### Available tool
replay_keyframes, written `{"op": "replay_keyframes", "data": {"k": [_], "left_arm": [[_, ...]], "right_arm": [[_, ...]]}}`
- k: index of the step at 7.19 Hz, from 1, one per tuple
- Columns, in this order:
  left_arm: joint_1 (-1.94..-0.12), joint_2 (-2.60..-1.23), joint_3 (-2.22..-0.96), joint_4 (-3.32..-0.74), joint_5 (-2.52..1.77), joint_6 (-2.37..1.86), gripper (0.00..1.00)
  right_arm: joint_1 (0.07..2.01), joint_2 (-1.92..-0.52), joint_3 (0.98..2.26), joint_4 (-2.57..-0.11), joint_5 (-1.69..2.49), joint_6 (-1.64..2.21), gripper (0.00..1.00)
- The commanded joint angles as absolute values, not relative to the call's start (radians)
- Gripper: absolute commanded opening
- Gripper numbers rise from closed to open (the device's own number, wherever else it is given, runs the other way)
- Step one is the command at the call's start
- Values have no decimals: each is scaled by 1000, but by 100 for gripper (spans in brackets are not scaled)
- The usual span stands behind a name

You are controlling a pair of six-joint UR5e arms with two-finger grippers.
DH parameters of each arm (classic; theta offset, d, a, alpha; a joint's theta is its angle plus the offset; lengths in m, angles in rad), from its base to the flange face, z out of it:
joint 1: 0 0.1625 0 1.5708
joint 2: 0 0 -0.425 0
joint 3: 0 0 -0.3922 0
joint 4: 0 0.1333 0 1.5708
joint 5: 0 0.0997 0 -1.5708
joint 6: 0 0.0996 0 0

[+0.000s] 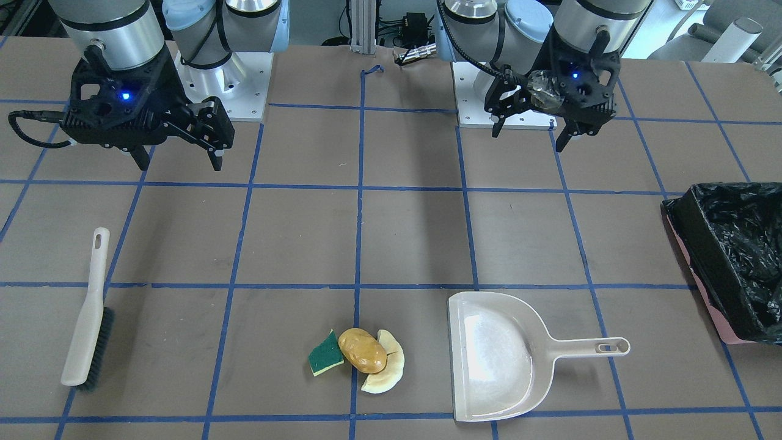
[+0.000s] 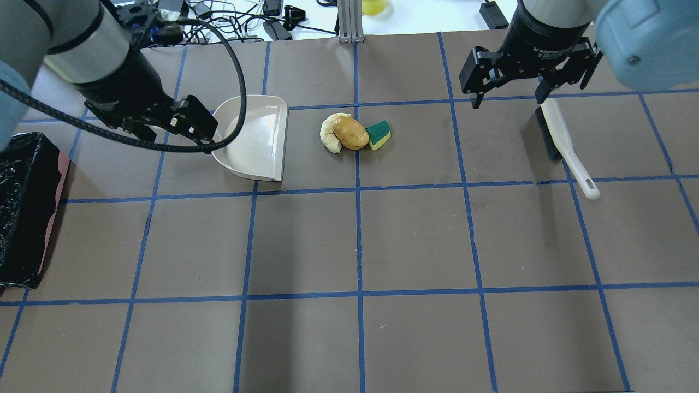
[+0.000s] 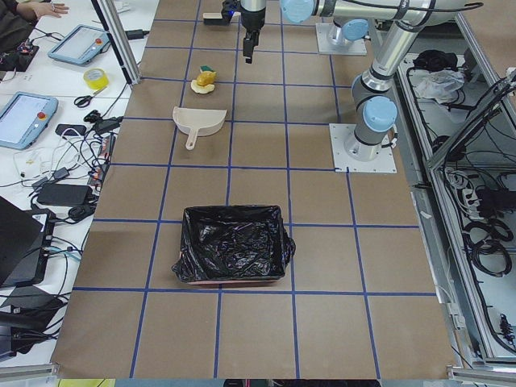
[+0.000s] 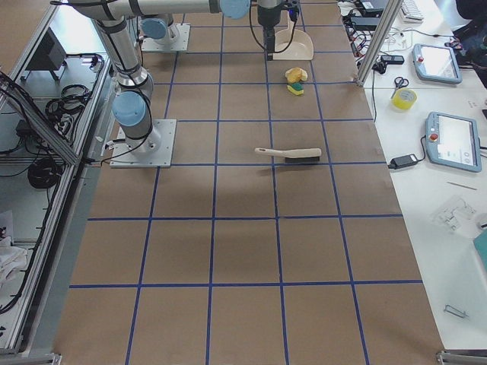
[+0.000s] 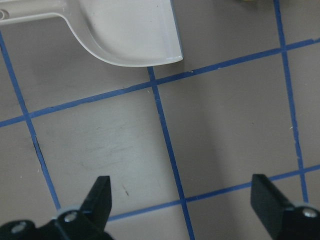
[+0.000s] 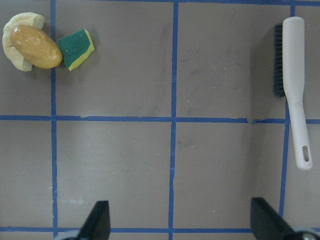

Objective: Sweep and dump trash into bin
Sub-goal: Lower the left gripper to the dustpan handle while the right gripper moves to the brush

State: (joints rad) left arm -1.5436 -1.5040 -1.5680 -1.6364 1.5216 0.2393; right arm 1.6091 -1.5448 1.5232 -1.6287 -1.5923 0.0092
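Where the middle tape line (image 2: 359, 234) is running toward the far side of the table (image 2: 415, 240), the trash (image 1: 360, 357) is sitting in one tight little clump. The potato (image 2: 350, 133) is lying partly on the slice (image 2: 329, 139) at its left, and the sponge (image 2: 379, 135) is sitting right beside it on the right.

Just left of that, the dustpan (image 2: 256, 142) is lying flat, open edge facing the trash. The bin (image 2: 53, 213) is sitting at the table's left edge, nearer the robot and well apart from the dustpan, with a black bag (image 2: 19, 218) lining it. Way over on the right, the brush (image 2: 562, 142) is lying with its bristles turned toward the trash and its handle pointing near.

The left gripper (image 5: 182, 200) is hanging over the table by the dustpan, jaws spread wide, gripping nothing. The right gripper (image 6: 177, 220) is hanging over the brush's side, jaws also wide apart and empty.
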Motion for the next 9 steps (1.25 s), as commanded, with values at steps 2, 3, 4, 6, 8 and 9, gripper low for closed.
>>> {"op": "replay_keyframes", "data": {"k": [2,3,4,6,8,9], "left_arm": [[-1542,-1520,-1471,-1735,1578,230,100],[-1545,-1507,-1477,-1750,1597,235,100],[-1546,-1497,-1500,-1764,1592,233,100],[-1539,-1506,-1520,-1738,1588,299,100],[-1532,-1549,-1534,-1648,1585,448,100],[-1531,-1592,-1537,-1562,1582,498,100]], "right_arm": [[1608,-1546,1523,-1635,-1589,9,100],[1606,-1546,1522,-1635,-1588,6,100],[1606,-1545,1522,-1637,-1604,6,100],[1597,-1510,1539,-1664,-1606,15,100],[1499,-1461,1572,-1661,-1618,-16,100],[1444,-1456,1606,-1666,-1671,-160,100]]}}
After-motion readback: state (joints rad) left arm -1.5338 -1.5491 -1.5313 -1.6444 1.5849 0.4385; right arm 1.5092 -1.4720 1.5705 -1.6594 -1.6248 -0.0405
